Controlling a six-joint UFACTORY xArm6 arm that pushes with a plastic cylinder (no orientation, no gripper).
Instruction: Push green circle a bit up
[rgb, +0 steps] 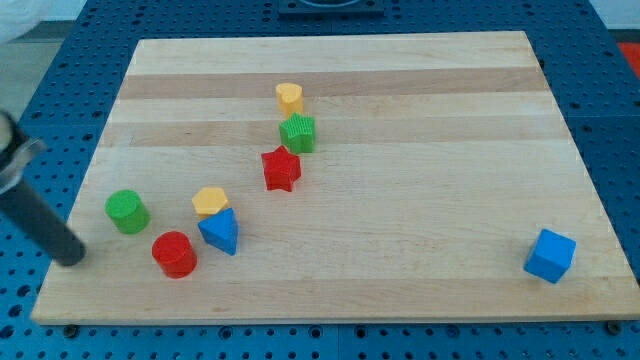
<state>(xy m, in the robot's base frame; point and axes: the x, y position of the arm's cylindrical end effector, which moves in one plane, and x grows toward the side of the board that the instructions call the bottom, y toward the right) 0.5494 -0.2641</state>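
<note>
Tilted rod, my tip (72, 258) lower-left of green circle (127, 211)

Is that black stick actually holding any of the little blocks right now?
Nothing is held. My tip only pushes; it has no way to grasp. It rests on the board, apart from the green circle, to that block's lower left.

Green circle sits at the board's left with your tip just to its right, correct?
Not quite: the green circle is at the board's left, but my tip lies to its left and slightly below, apart from it, as the camera view shows.
</note>
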